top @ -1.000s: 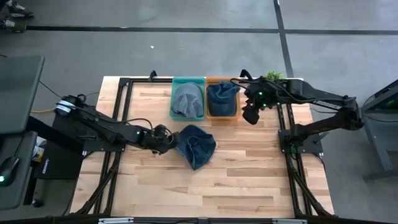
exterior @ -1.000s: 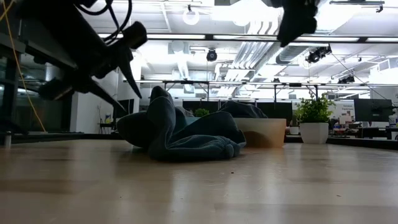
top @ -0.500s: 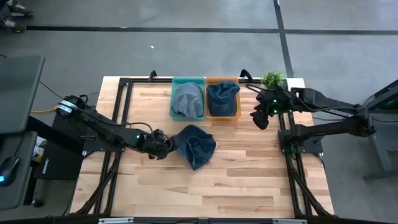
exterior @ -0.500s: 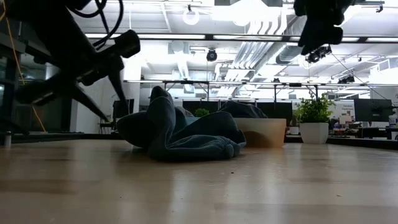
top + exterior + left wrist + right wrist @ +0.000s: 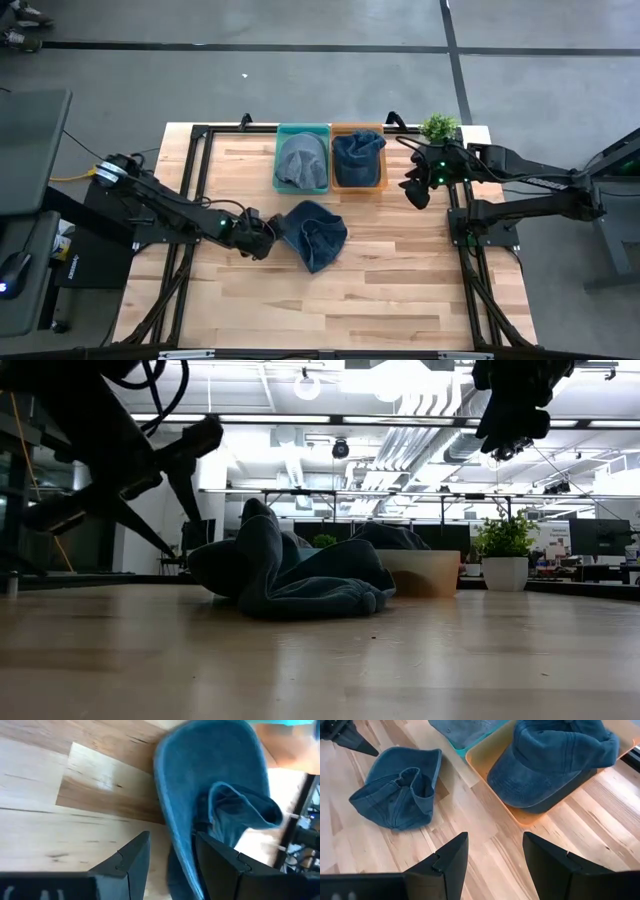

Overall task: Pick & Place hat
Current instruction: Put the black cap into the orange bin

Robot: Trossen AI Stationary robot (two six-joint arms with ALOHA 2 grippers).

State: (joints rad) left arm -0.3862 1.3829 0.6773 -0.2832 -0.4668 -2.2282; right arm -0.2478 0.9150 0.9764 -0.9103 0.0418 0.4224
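Blue denim, crumpled and brim-up, the loose cap (image 5: 315, 233) lies near the middle of the pale wooden plank surface (image 5: 380, 290), at about 6 o'clock from the teal plastic bin (image 5: 302, 160) holding a grey cap (image 5: 300, 158). At 3 o'clock of that bin, touching it, stands an orange plastic bin (image 5: 358, 158) with a dark blue denim cap (image 5: 357, 154) inside. The left end effector (image 5: 264, 238) sits low at 9 o'clock of the loose cap, its fingers (image 5: 131, 862) spread apart on either side of the brim edge, nothing clamped. The right end effector (image 5: 413, 190) hangs above the surface at 3 o'clock of the orange bin, fingers parted and empty, beside a small potted green plant (image 5: 438, 127).
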